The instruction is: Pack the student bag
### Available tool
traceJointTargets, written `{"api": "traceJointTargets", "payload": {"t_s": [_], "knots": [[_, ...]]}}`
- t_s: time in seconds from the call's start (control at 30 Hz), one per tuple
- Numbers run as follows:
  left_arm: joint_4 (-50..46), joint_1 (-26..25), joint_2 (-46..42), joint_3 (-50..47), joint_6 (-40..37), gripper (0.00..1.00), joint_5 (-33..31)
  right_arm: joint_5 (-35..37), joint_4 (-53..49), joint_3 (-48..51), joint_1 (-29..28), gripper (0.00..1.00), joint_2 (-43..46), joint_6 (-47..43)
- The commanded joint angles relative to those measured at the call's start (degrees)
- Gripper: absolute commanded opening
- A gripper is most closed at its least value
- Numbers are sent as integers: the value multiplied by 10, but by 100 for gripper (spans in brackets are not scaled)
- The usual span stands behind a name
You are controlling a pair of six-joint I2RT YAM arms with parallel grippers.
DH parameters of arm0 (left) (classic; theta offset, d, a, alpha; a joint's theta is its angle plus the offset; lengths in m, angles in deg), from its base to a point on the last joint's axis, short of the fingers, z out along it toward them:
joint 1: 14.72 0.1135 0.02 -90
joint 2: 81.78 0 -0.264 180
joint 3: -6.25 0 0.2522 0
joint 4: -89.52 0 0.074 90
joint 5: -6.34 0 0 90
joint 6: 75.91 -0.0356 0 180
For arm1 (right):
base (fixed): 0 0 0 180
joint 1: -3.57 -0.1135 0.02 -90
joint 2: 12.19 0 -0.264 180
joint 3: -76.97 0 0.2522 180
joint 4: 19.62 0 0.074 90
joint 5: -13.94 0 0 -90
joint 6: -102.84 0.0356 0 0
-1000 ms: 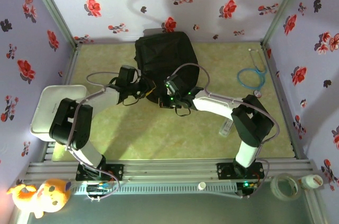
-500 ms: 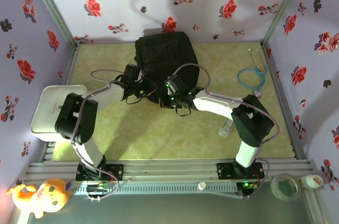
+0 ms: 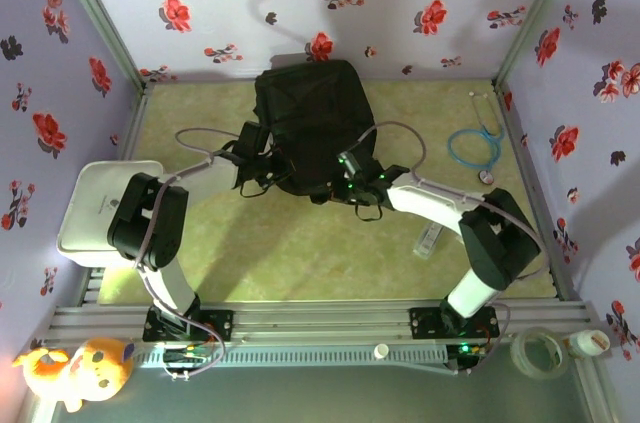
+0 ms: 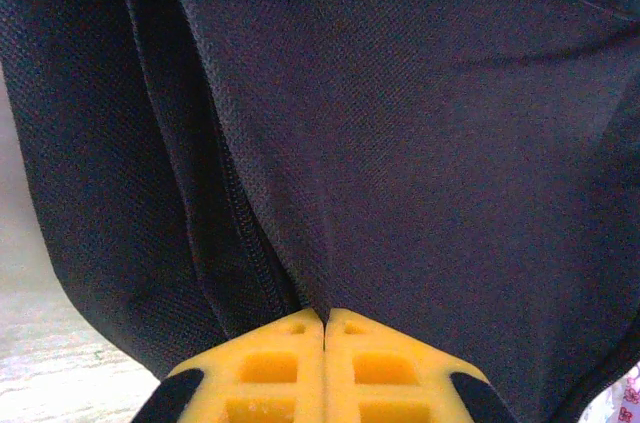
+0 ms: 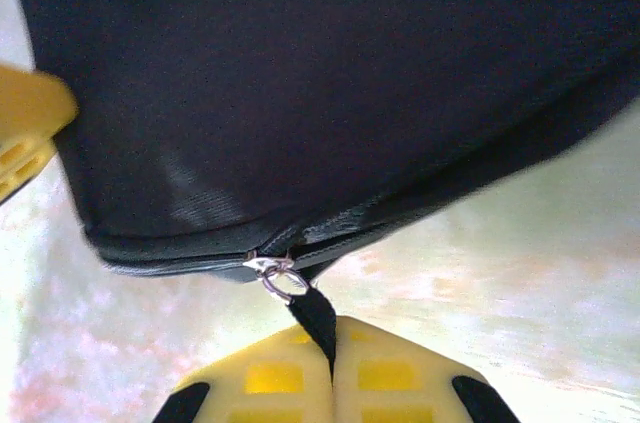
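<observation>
The student bag (image 3: 312,118), a large black fabric backpack, lies at the back middle of the table. My left gripper (image 3: 268,165) is at the bag's near left edge, and its yellow fingers (image 4: 280,363) are shut on a fold of the bag's black fabric (image 4: 400,143) beside a zip line (image 4: 235,233). My right gripper (image 3: 345,183) is at the bag's near edge, shut on the black zip pull tab (image 5: 318,318), which hangs from a metal ring (image 5: 283,281) on the slider. The bag (image 5: 330,83) sits above that zip.
A white tray (image 3: 95,208) rests at the left edge. A blue stethoscope (image 3: 473,143) lies at the right, and a small clear object (image 3: 427,239) near the right arm. Outside the table are a plush toy (image 3: 75,368) and a tape roll (image 3: 540,351).
My right gripper has moved to the right along the bag's near edge with the zip pull in it. My left gripper closed at the bag's left edge.
</observation>
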Motion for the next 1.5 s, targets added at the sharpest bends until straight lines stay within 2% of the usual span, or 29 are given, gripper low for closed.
{"api": "traceJointTargets", "payload": {"t_s": [0.0, 0.23, 0.37, 0.57, 0.6, 0.63, 0.73, 0.9, 1.03, 1.17, 1.3, 1.47], "knots": [[-27, 4, -3, 10, -25, 0, -34, 70, -50, 17, 15, 0, 36, 16], [-44, 6, -17, 17, -42, 0, -34, 130, -85, 9, 40, 0, 58, 6], [-52, 14, -29, 18, -58, 0, -34, 67, -79, -27, 35, 0, 35, -59], [-76, 60, -68, 8, -83, 0, -41, 9, -74, -98, -23, 0, -12, -122], [-80, 70, -78, 4, -87, 4, -44, 2, -69, -112, -33, 0, -23, -125], [-86, 81, -89, -1, -89, 12, -48, -4, -64, -128, -42, 0, -37, -128], [-101, 113, -127, -24, -91, 46, -65, -20, -61, -187, -65, 0, -79, -137], [-104, 161, -191, -81, -64, 62, -72, -49, -56, -274, -80, 0, -148, -144], [-85, 163, -224, -117, -27, 69, -24, -70, -56, -317, -87, 0, -186, -143], [8, 160, -232, -176, 57, 72, 35, -82, -53, -334, -95, 0, -202, -140], [125, 142, -215, -222, 133, 72, 34, -90, -49, -333, -98, 0, -206, -134], [246, 131, -170, -241, 184, 71, 28, -94, -52, -324, -99, 0, -200, -133]]}}
